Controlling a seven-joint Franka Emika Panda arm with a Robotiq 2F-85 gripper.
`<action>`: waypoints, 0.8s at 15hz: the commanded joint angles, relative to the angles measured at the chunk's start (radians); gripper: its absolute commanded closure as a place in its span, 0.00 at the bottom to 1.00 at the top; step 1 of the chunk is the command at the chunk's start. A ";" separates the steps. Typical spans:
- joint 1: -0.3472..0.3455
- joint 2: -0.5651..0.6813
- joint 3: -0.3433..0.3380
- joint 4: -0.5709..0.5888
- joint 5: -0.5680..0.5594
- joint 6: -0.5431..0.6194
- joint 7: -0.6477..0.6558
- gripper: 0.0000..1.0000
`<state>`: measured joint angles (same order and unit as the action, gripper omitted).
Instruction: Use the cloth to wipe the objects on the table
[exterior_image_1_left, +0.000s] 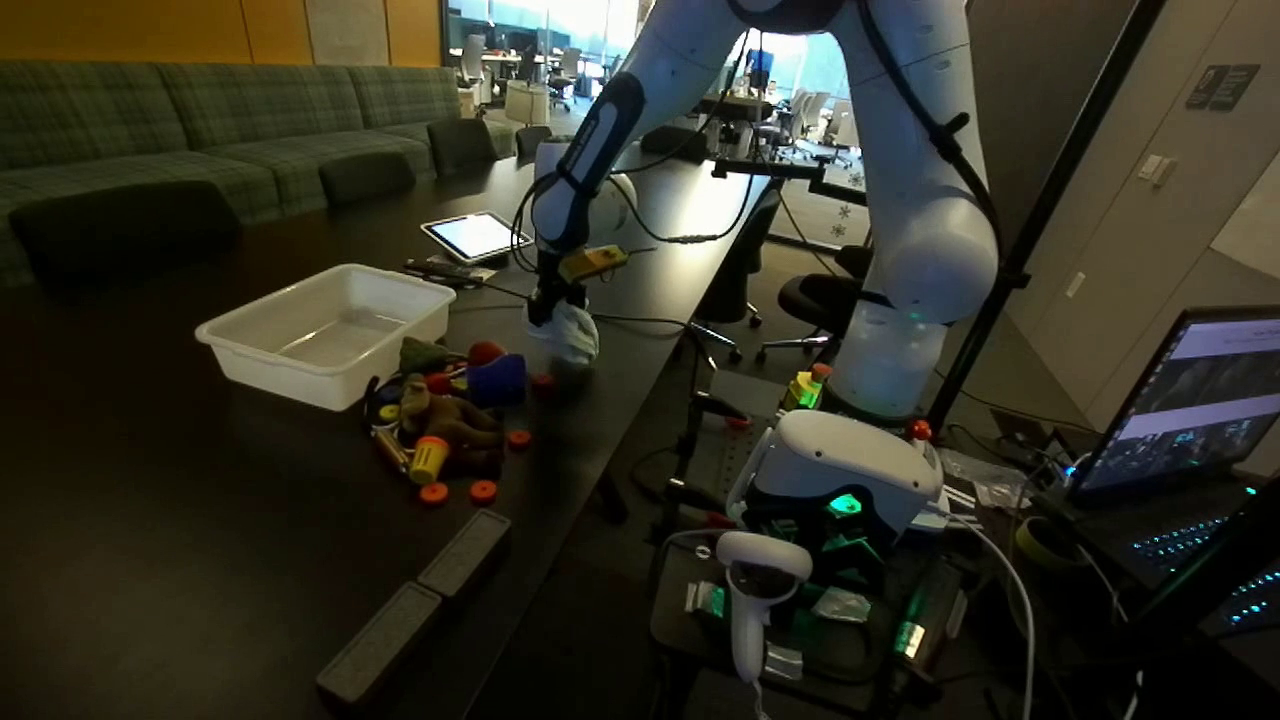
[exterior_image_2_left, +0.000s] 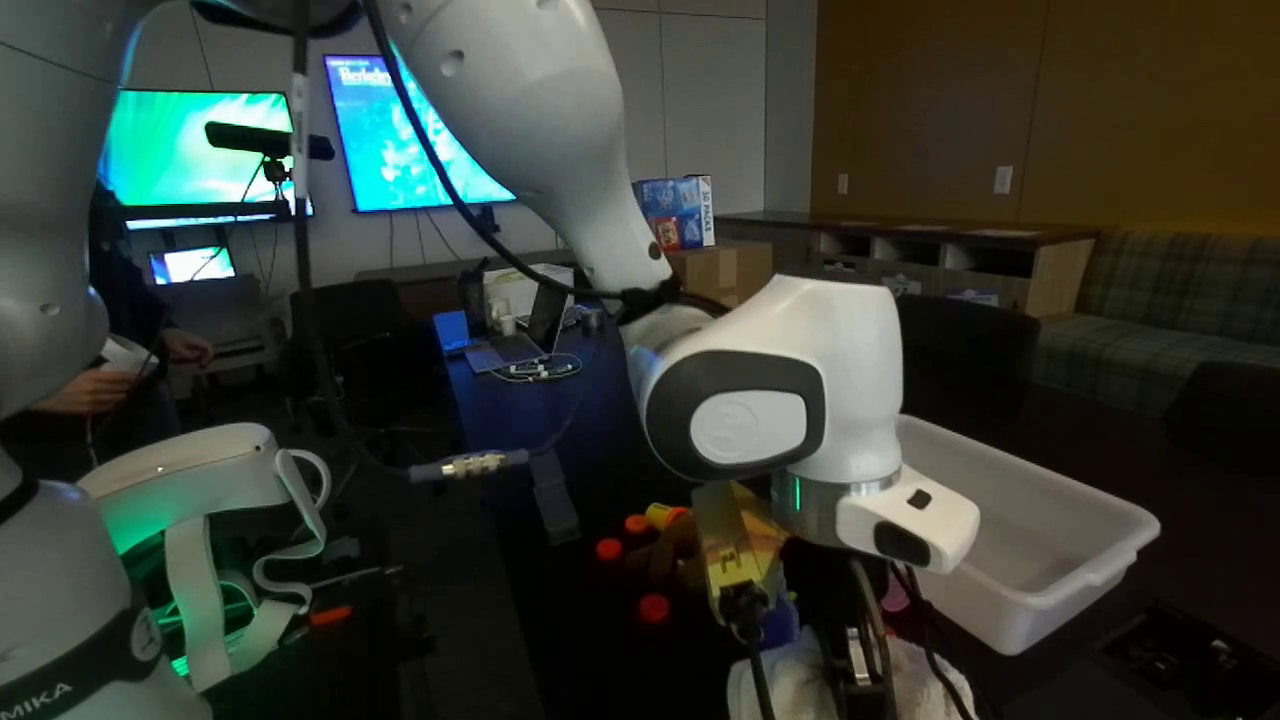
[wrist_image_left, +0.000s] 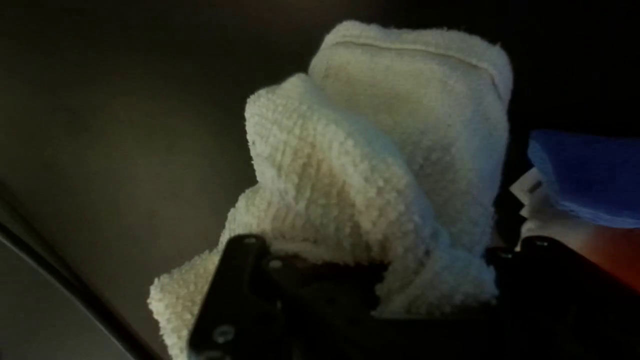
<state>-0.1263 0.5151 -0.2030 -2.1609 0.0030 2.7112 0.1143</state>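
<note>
My gripper (exterior_image_1_left: 556, 297) is shut on a bunched white cloth (exterior_image_1_left: 573, 338) low over the dark table (exterior_image_1_left: 180, 560). I cannot tell whether the cloth touches the table. The cloth also shows in an exterior view (exterior_image_2_left: 785, 680) and fills the middle of the wrist view (wrist_image_left: 340, 175), where the black fingers show in front of it. A pile of objects lies beside it: a blue cup (exterior_image_1_left: 497, 380), a brown plush toy (exterior_image_1_left: 455, 425), a yellow tub with an orange rim (exterior_image_1_left: 429, 460), a red ball (exterior_image_1_left: 486, 352), a green item (exterior_image_1_left: 424, 356) and several orange lids (exterior_image_1_left: 483, 491).
A white bin (exterior_image_1_left: 265, 365) stands right behind the pile. A tablet (exterior_image_1_left: 475, 236) and dark cables (exterior_image_1_left: 640, 320) lie on the table. Two long grey blocks (exterior_image_1_left: 465, 552) lie near the table edge. The headset (exterior_image_1_left: 850, 470) rests on the robot's cart.
</note>
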 joint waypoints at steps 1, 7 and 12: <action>0.010 0.156 -0.003 0.124 -0.008 0.041 0.030 0.99; 0.013 0.263 0.078 0.208 0.036 0.040 0.018 0.99; 0.079 0.218 0.144 0.153 0.040 0.056 0.026 0.99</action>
<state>-0.0910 0.7658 -0.0850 -1.9785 0.0249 2.7494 0.1307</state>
